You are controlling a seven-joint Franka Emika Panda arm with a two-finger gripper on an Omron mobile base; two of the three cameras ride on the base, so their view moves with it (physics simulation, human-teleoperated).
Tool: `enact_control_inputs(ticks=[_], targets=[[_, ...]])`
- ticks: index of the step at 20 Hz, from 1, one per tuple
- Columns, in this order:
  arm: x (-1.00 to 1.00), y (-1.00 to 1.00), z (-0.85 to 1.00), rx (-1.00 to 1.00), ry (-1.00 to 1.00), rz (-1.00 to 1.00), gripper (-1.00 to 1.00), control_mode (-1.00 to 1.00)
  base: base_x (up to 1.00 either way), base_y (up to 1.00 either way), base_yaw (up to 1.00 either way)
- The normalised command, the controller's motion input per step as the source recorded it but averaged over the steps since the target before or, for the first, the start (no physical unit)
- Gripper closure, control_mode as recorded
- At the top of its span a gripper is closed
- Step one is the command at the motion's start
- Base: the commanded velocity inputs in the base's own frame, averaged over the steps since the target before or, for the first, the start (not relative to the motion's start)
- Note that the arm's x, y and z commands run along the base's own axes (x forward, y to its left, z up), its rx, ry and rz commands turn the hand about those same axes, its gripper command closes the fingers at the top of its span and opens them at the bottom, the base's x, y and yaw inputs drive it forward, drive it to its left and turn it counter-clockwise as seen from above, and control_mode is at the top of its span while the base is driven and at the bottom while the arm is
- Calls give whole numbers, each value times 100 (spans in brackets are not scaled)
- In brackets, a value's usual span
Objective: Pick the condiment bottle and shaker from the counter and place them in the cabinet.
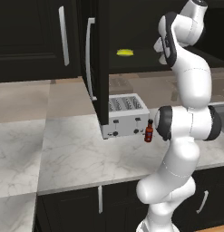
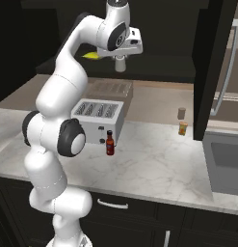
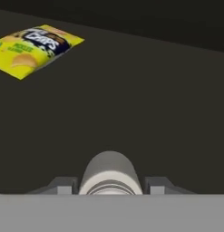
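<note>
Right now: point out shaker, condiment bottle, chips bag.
shaker (image 3: 109, 174): hand view, rounded top, between the fingertips.
condiment bottle (image 2: 110, 144): right base view, red body.
chips bag (image 3: 36, 44): hand view, middle of the bag.

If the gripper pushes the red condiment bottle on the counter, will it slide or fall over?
The condiment bottle stands upright, slim and tall for its small base, so a high push would probably tip it. Its round body would likely roll afterwards. The marble counter looks smooth, so a low push might slide it.
</note>
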Motion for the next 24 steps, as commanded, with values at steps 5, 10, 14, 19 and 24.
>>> enact_control_inputs(ticks=[5,10,14,19,24], targets=[[1,0,-11,0,0,0,-100,-100,0,0,0],[1,-7,0,0,-4,0,-100,-100,0,0,0],[0,-7,2,0,-6,0,-100,-100,0,0,0],[12,-5,0,0,-4,0,-100,-100,0,0,0],[27,0,-2,0,-1,1,-100,-100,0,0,0]])
